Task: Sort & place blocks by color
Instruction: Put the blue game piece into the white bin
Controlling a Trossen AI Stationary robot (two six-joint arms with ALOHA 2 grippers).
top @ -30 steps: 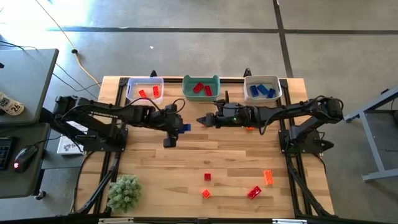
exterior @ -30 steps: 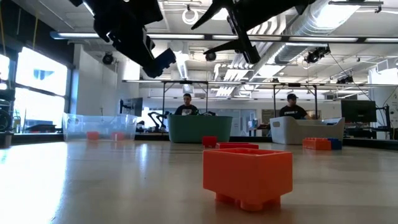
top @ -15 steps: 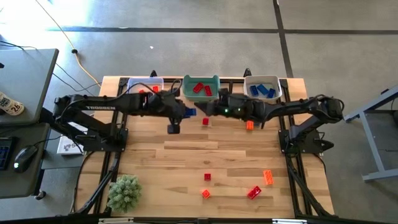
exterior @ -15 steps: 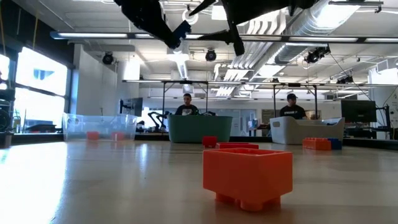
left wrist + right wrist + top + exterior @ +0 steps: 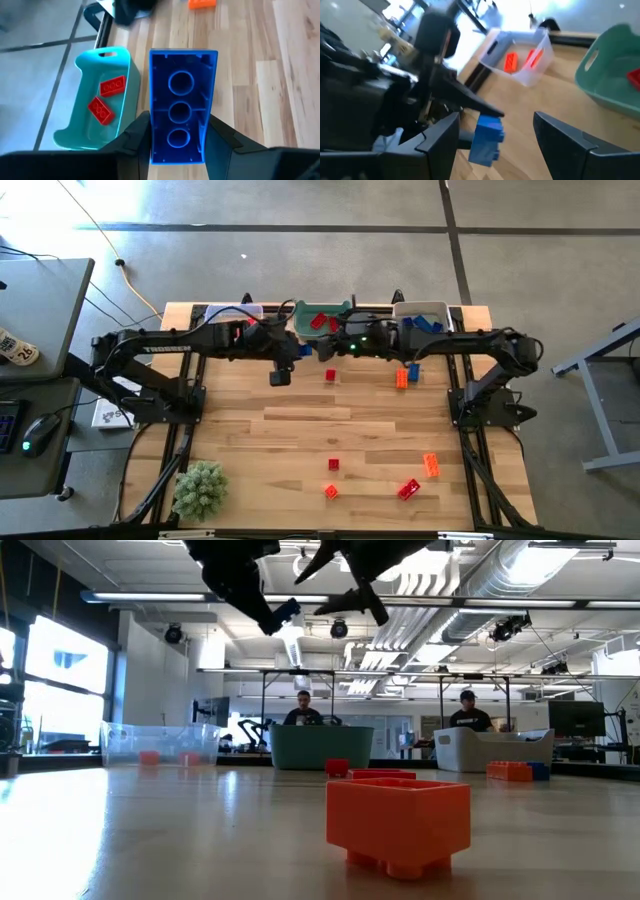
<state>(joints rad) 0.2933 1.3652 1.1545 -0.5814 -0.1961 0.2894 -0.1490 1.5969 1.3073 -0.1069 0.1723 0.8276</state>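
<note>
My left gripper (image 5: 297, 353) is shut on a blue brick (image 5: 182, 105) and holds it in the air near the teal bin (image 5: 322, 330), which has two red bricks inside. The same brick (image 5: 286, 611) shows high above the table in the low view. My right gripper (image 5: 334, 351) stands open just to the right of it, fingers pointing at the brick (image 5: 487, 132) without touching it. A clear bin (image 5: 520, 55) holds red and orange bricks. Loose bricks lie on the table: red (image 5: 330, 375), orange (image 5: 401, 378), blue (image 5: 412, 370). My left gripper pinches the blue brick's two long sides (image 5: 156, 142) between its two fingers, toward one end. The fingers slant down toward my right arm and lie along the brick. The brick is lifted clear, its hollow underside facing the wrist camera.
A white bin (image 5: 425, 315) with blue bricks stands at the far right. More red and orange bricks (image 5: 408, 489) lie near the front edge; one orange brick (image 5: 400, 823) sits close to the low camera. A fuzzy green plant (image 5: 200, 488) stands at the front left.
My left gripper has risen and gone toward the table's far edge with the blue brick, nearing the teal bin. My right gripper, still open, has also risen, rolled and followed toward the far edge, uncovering the orange and blue bricks beneath its arm.
</note>
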